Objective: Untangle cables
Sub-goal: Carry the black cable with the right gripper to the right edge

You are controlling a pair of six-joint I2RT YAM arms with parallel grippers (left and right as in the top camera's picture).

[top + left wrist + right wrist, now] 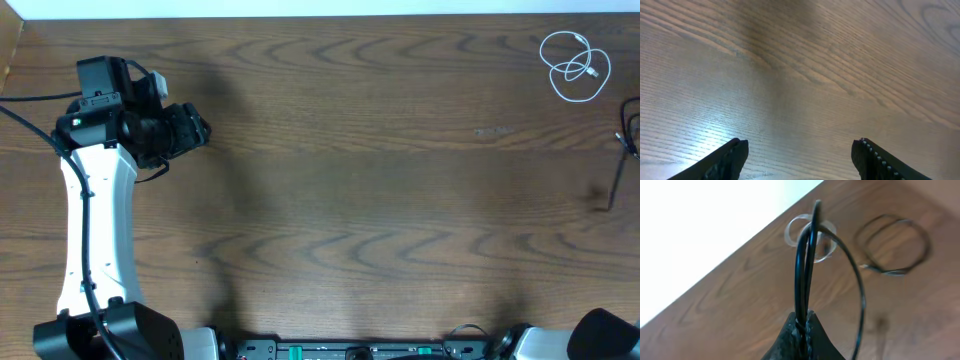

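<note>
The right gripper (804, 324) clamps a looped black cable (802, 297); the left gripper (800, 155) stands wide above the bench (805, 65); the white cable (575, 68) lies coiled near a corner.

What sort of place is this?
Likely a robotics lab bench: a wooden table, a white robot arm mounted at its edge, a coiled white cable, and a black cable pinched in the right pincer.

Top-down overhead; two close, table-facing wrist views.
</note>
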